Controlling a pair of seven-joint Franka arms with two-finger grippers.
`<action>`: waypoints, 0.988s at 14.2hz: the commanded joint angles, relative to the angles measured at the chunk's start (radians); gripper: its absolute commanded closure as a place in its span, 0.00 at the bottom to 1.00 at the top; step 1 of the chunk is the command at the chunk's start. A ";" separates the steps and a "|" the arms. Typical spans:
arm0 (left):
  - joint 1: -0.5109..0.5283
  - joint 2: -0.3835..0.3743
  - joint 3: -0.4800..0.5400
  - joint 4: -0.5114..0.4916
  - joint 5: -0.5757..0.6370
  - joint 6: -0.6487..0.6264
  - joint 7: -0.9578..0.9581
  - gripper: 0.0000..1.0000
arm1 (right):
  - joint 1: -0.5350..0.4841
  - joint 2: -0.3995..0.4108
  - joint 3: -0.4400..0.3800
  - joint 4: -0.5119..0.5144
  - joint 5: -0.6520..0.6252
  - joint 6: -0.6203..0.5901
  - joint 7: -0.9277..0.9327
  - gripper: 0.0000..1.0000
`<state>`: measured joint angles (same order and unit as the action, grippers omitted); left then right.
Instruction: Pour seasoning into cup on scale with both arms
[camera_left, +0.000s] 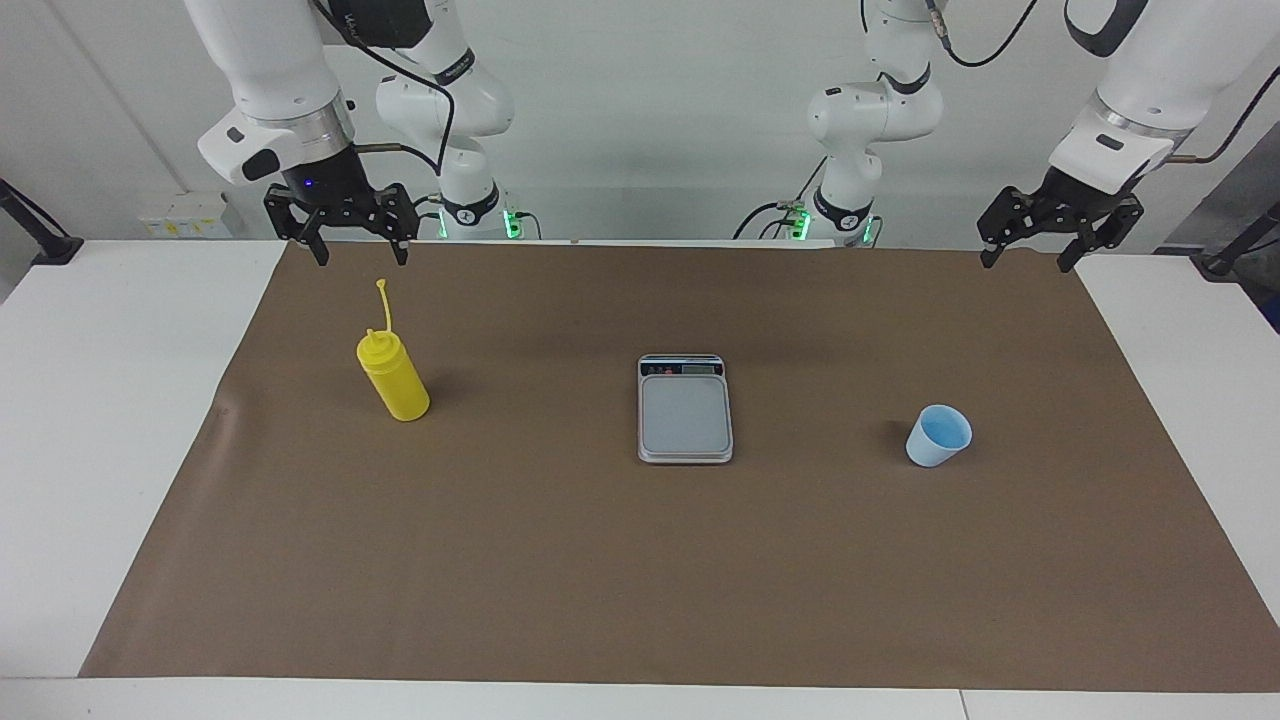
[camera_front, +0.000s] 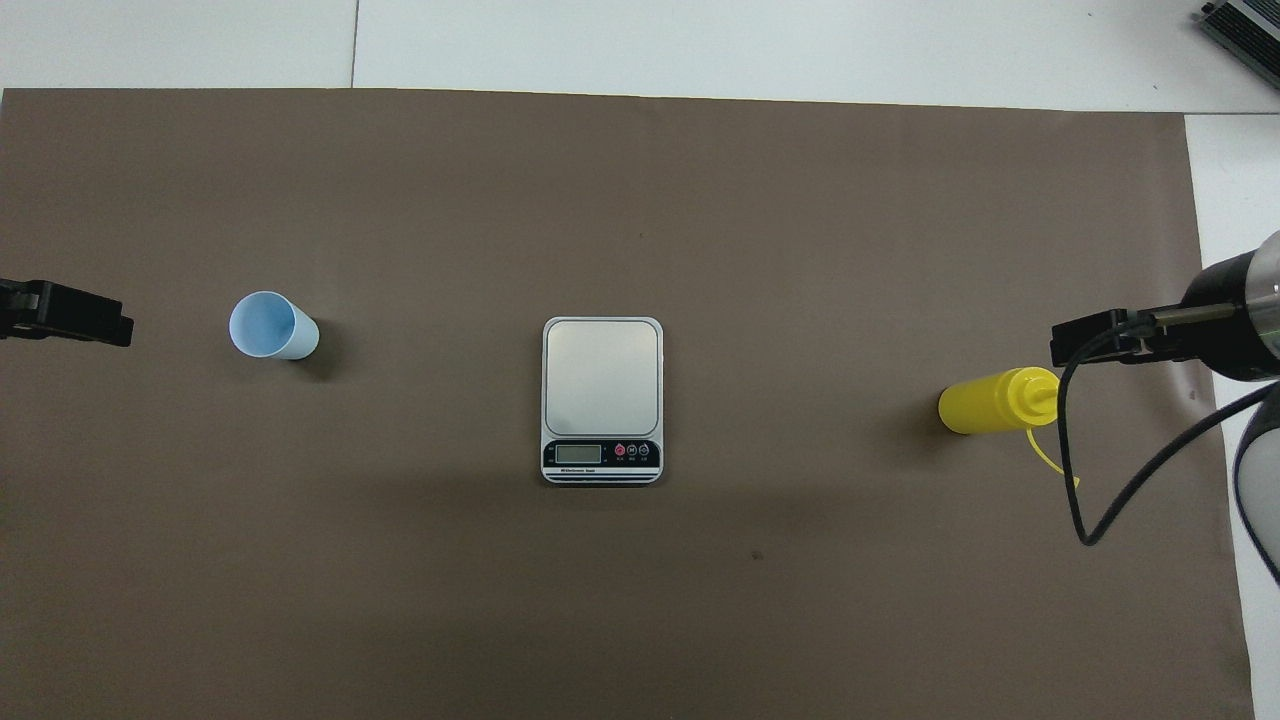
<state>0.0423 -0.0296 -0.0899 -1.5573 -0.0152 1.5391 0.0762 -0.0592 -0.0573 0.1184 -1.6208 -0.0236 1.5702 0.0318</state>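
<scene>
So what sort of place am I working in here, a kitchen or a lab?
Most likely a robotics lab bench, not a kitchen: two white jointed robot arms stand at a white table spread with a brown paper mat, and a flat silver-grey kitchen scale is laid out as a test prop.

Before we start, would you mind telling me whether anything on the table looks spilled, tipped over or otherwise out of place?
Nothing stands out. The yellow plastic squeeze bottle, the flat silver-grey kitchen scale and the small light blue cup all stand upright and apart on the brown mat, with no spill. The cup is not yet on the scale.
</scene>
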 joint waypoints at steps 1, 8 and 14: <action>-0.012 -0.021 0.009 -0.027 0.014 0.018 0.011 0.00 | -0.008 -0.016 0.004 -0.011 0.002 -0.010 0.008 0.00; -0.010 -0.023 0.009 -0.030 0.014 0.019 0.031 0.00 | -0.008 -0.016 0.004 -0.011 0.002 -0.010 0.008 0.00; -0.007 -0.016 0.010 -0.026 0.006 0.035 0.039 0.00 | -0.008 -0.016 0.004 -0.011 0.002 -0.010 0.010 0.00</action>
<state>0.0425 -0.0296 -0.0881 -1.5577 -0.0152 1.5428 0.0987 -0.0592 -0.0573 0.1184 -1.6208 -0.0236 1.5702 0.0318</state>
